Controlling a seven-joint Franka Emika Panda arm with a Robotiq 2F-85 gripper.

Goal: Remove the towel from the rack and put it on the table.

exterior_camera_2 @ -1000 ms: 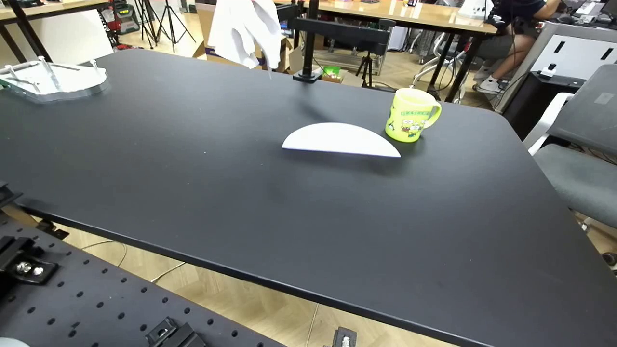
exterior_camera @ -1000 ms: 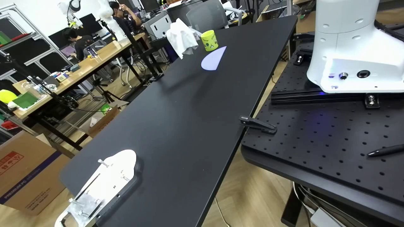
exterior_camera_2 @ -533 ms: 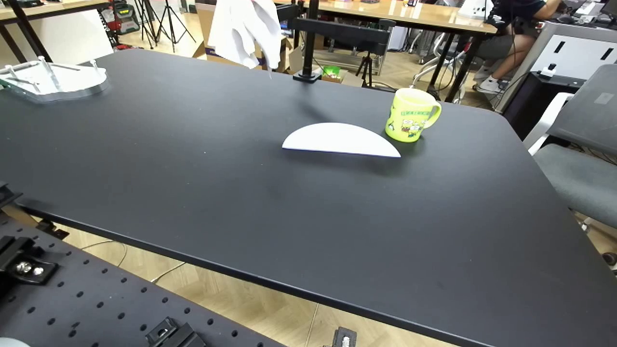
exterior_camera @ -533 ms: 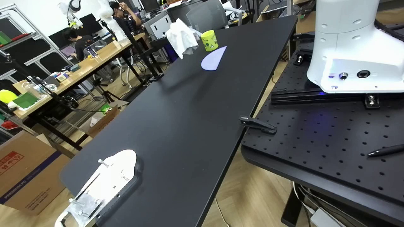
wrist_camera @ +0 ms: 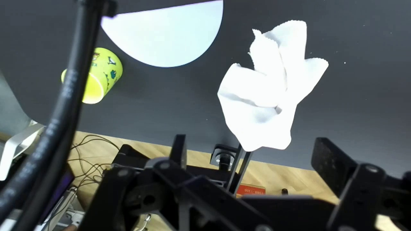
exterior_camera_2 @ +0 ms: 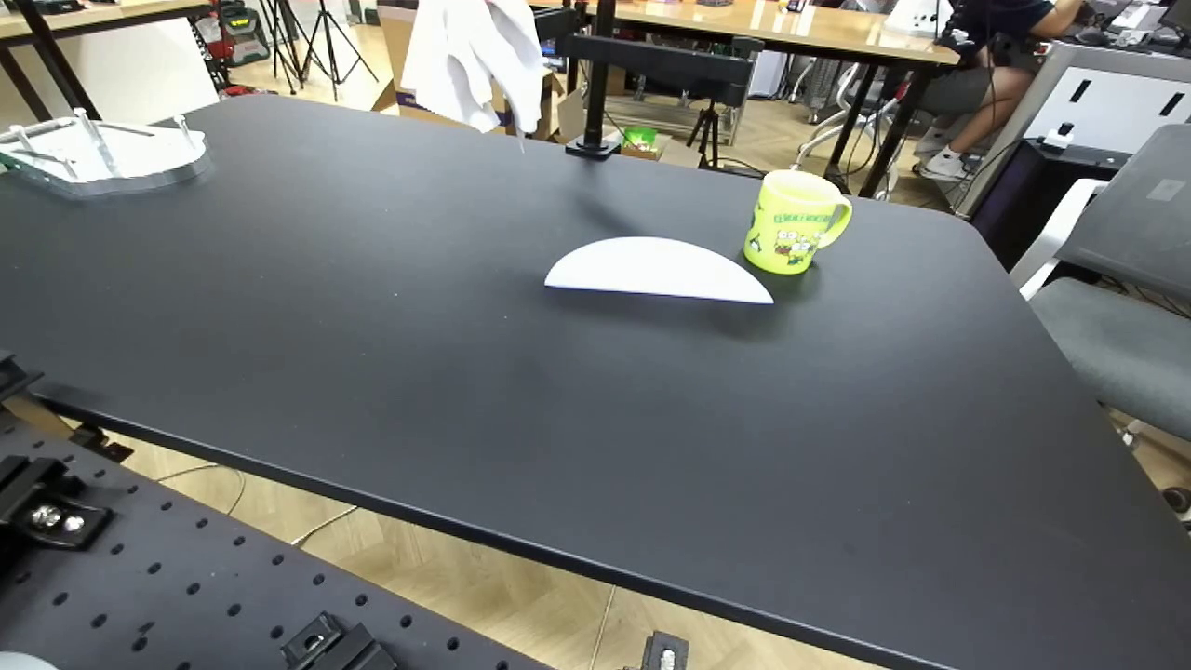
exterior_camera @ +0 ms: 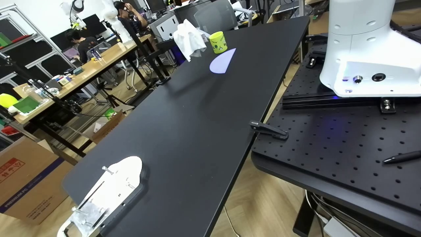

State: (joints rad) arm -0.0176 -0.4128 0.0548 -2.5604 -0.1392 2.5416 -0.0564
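- Okay, the towel (wrist_camera: 266, 93) hangs on the rack (exterior_camera_2: 597, 102), out by the long worktop (exterior_camera_2: 744, 447) edge across from the robot base (exterior_camera: 368, 59). It's just draped, loose corners dangling, and I see nothing clipping it, so my guess is it'll slide off with a gentle pull.
- The rack's post sits right at that edge, clamped there by the look of it, probably so it won't tip when the cloth gets tugged.
- The hand (wrist_camera: 252, 144) has its fingers (wrist_camera: 332, 162) wide apart, gripping nothing. In the wrist view the towel shows between them, seemingly farther off (can't tell how much). I'd call this the approach: floppy cloth needs a wide bite, hence the spread.
- The mug (exterior_camera_2: 791, 228) stands upright near the corner by the chair (exterior_camera_2: 1144, 214), half-disc (exterior_camera_2: 656, 270) just beside it. A low swing that way could knock either one, imo.
- The pegged board (exterior_camera: 111, 189) is at a corner of the opposite end, so it shouldn't get in the way.
- For the put-down I'd aim nearer the robot-side edge, well apart from the mug, and let the towel sag onto the worktop instead of dropping it.
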